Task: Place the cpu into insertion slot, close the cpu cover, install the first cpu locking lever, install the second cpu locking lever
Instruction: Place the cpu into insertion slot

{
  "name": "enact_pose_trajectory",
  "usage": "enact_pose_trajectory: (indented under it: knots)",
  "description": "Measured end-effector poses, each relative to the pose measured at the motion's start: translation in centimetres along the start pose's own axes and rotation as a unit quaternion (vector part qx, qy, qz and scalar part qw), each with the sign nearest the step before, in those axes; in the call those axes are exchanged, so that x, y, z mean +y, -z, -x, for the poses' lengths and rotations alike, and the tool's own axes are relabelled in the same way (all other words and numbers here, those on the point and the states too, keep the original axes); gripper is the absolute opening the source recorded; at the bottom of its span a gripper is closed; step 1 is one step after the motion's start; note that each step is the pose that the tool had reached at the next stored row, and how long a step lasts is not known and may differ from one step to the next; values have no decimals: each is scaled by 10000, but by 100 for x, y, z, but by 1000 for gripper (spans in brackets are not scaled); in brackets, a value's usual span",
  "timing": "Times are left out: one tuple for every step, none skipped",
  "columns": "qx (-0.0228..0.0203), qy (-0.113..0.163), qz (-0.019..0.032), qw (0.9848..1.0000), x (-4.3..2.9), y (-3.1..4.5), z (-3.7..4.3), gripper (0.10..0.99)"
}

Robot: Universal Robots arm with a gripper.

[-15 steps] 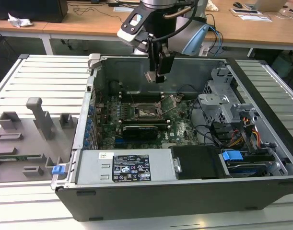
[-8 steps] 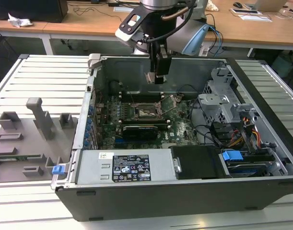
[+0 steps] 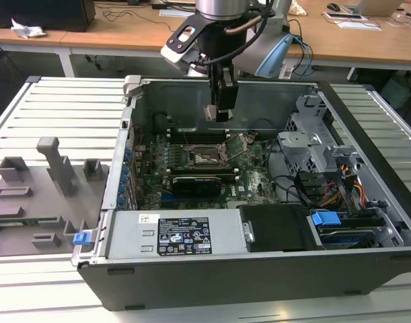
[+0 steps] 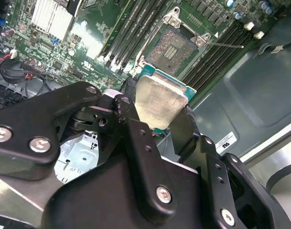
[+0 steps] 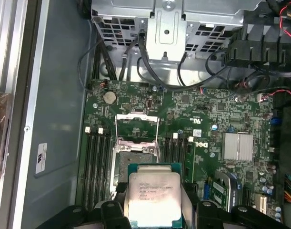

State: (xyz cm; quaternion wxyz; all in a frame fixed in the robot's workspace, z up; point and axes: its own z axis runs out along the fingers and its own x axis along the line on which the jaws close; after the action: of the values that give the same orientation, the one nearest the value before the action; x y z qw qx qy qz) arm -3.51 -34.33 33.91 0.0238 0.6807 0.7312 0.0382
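Observation:
My gripper [image 3: 222, 108] hangs inside the open computer case, above the green board, and is shut on the cpu [image 4: 159, 100]. The cpu is a flat square chip with a silvery top [image 5: 152, 193], pinched at two opposite edges between the black fingers [image 4: 130, 112]. It sits a short way off the insertion slot [image 5: 135, 160], which lies bare with its dark pin grid [image 4: 173, 50] showing. In the exterior view the slot [image 3: 205, 157] is below the gripper. The cpu cover [image 5: 135, 141] stands swung open beyond the slot. A thin wire lever [image 4: 226, 45] sticks out beside the slot.
Long black memory slots [image 5: 95, 162] flank the socket on both sides. A long black card [image 3: 195, 182] lies across the board in front. The drive cage [image 3: 313, 141] and cables fill the exterior view's right. A grey fixture plate [image 3: 37, 195] sits outside the case.

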Motion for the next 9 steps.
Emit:
enact_pose_trajectory:
  knots:
    - [0,0,0,10000,-5,-22,0,529]
    - [0,0,0,10000,-9,-34,0,529]
    - [0,0,0,10000,-13,-49,0,529]
    - [0,0,0,10000,-16,-60,0,529]
    - [0,0,0,10000,-18,-67,0,529]
    - [0,0,0,10000,-19,-72,0,529]
    - [0,0,0,10000,-21,-79,0,529]
    - [1,0,0,10000,-24,-89,0,529]
    - [0,0,0,10000,-27,-99,0,529]
